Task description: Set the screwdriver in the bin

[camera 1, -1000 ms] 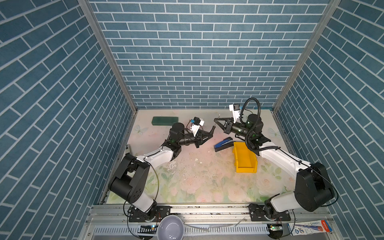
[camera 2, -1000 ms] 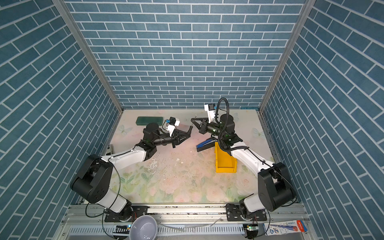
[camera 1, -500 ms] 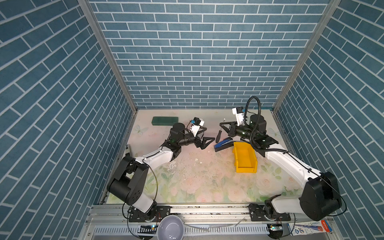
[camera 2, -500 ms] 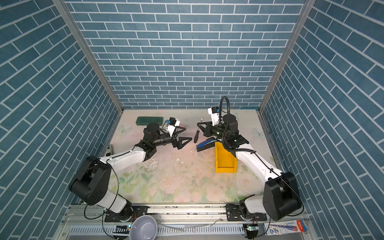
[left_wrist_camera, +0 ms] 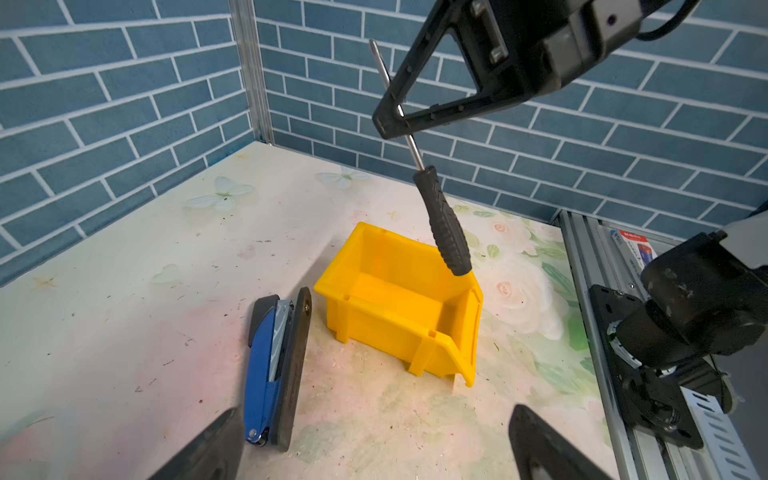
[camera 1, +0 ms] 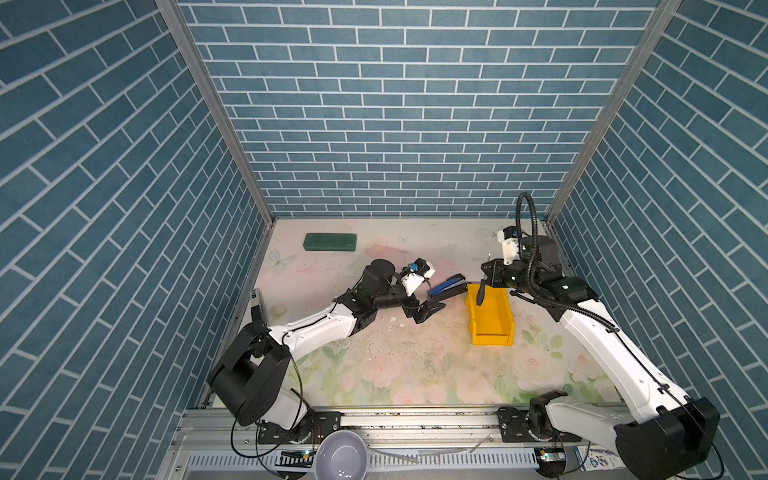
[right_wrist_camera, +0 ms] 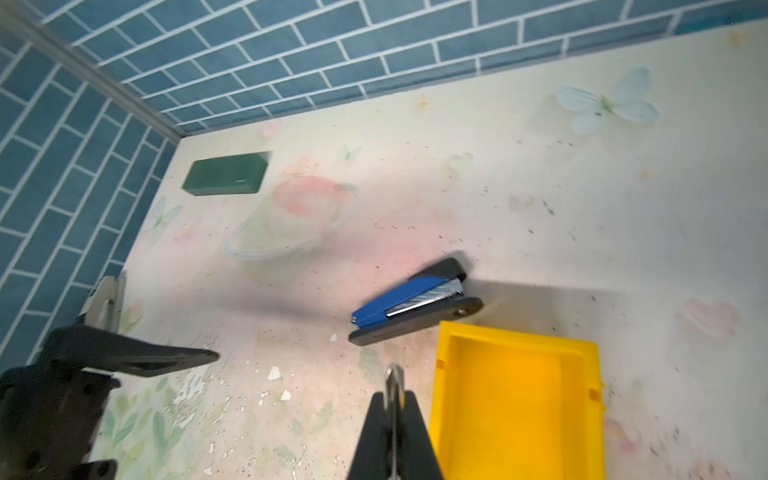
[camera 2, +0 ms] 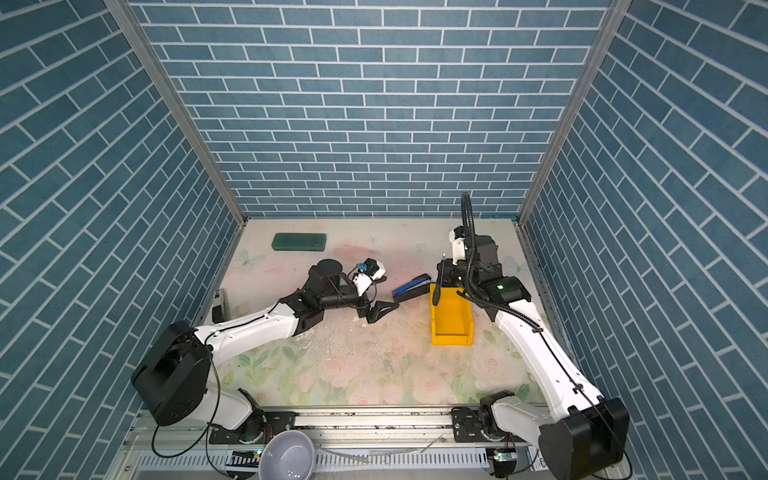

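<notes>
Right gripper clamps screwdriver shaft, handle dangling by bin rim — drop still pending; left gripper spread wide, empty.

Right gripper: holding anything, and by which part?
The right gripper holds the screwdriver by its metal shaft, between the fingers; the black handle hangs free.

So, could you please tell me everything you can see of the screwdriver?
The screwdriver is small and slim: a black ribbed handle and a thin bright metal shaft. It hangs in the air, tilted, handle down, tip up. The right gripper, shut, pinches it mid-shaft; nothing else touches it. In a top view its handle shows over the far end of the yellow bin.
</notes>
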Available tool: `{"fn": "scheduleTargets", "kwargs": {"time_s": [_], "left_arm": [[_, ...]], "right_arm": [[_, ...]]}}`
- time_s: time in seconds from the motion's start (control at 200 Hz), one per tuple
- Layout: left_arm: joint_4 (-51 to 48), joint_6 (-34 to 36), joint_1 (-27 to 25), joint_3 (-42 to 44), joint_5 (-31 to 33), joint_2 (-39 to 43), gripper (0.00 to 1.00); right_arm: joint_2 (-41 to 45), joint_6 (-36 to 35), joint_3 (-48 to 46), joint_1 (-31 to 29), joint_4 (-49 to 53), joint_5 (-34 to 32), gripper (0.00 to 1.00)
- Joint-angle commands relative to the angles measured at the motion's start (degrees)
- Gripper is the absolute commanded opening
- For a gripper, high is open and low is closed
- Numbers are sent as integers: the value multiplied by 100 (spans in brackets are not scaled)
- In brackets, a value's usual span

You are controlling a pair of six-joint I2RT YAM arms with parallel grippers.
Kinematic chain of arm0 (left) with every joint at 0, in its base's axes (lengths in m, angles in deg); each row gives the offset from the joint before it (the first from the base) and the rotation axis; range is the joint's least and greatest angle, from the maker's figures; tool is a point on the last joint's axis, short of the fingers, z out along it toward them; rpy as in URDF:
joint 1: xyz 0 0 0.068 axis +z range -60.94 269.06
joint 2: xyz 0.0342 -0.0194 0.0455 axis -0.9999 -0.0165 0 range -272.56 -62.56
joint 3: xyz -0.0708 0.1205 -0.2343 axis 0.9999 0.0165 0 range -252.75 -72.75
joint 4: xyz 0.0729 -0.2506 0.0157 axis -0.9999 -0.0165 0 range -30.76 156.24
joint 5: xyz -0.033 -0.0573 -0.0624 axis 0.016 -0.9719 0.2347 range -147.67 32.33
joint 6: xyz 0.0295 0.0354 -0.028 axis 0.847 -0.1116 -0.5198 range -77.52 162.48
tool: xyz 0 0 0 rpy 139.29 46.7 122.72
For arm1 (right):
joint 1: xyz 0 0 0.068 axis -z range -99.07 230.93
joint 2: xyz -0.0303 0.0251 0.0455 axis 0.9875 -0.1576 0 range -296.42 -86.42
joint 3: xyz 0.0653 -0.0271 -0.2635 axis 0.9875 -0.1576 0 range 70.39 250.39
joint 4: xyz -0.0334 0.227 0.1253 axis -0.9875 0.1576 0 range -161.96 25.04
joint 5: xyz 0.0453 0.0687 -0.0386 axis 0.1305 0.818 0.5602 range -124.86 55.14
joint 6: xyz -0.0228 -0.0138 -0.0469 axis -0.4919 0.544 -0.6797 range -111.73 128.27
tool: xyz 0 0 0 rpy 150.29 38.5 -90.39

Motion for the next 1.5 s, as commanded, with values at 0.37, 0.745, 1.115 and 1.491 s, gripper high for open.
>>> {"fn": "scheduleTargets", "kwargs": {"time_s": [0.37, 0.745, 1.115, 1.491], "left_arm": [[-258, 184, -298, -287, -95, -175, 100], [-409, 211, -306, -278, -8, -250, 100], [-486, 246, -306, -361, 0, -364, 100], [-420, 254, -306, -377, 108, -406, 100]], "right_arm": [[-85, 2302, -1660, 179, -1109, -468, 0], [-474, 2336, -2110, 179, -1581, -806, 0], [-440, 2226, -2076, 180, -1327, -1200, 29], [392, 1515, -1912, 179, -1271, -1867, 69]]}}
